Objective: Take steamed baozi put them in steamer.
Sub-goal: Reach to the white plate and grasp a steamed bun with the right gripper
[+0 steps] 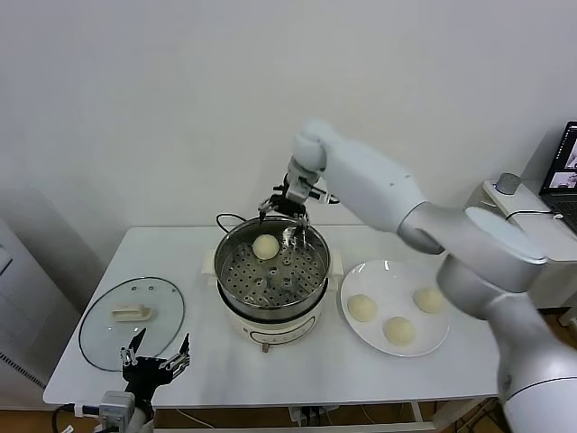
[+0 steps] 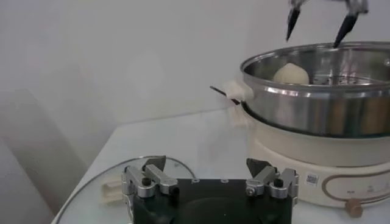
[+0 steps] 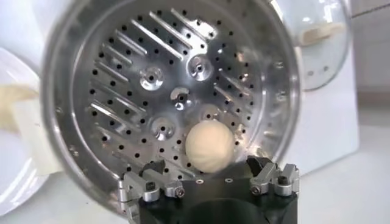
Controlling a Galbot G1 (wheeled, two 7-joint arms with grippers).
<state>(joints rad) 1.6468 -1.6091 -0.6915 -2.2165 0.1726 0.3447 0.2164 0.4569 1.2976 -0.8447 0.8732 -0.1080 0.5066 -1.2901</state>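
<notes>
One bun (image 1: 265, 246) sat on the perforated tray at the far side of the steamer (image 1: 270, 302), free of the right gripper (image 1: 283, 209), which hovered just above it with fingers spread and nothing in them. Three buns (image 1: 361, 308) waited on the plate (image 1: 361, 274) beside the steamer. The left gripper (image 1: 155, 359) hung parked, spread, near the glass lid (image 1: 99, 334). The buns looked soft, light and easily dented; a gentle pinch across the dome's widest part would probably suit them.
</notes>
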